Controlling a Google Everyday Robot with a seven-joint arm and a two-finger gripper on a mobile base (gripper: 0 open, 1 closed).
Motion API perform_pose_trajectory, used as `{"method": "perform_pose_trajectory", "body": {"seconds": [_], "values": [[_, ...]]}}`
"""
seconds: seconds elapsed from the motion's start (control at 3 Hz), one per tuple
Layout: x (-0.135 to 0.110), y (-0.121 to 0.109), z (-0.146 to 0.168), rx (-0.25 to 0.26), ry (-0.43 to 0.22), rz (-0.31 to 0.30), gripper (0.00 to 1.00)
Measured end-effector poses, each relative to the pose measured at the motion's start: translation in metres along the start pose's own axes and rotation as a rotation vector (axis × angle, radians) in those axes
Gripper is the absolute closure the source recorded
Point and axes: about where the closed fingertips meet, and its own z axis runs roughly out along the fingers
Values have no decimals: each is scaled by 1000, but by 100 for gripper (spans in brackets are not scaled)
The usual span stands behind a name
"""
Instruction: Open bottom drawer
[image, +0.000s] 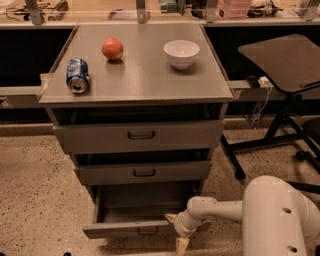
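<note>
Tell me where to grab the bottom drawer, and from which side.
Grip the bottom drawer by the dark loop handle at its front's centre, coming in from the front. The loop runs horizontally, so jaws should close above and below it. The gripper sits just right of it, open.
</note>
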Motion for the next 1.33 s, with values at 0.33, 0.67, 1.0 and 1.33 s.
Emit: {"method": "perform_pose_trajectory", "body": {"seconds": [0.33, 0.67, 1.0, 1.33], "values": [[4, 0, 9, -45, 16, 11, 15], [1, 7, 12, -86, 34, 14, 30], [-3, 15, 10, -101, 38, 22, 36], [-6, 15, 5, -101, 38, 22, 30]]}}
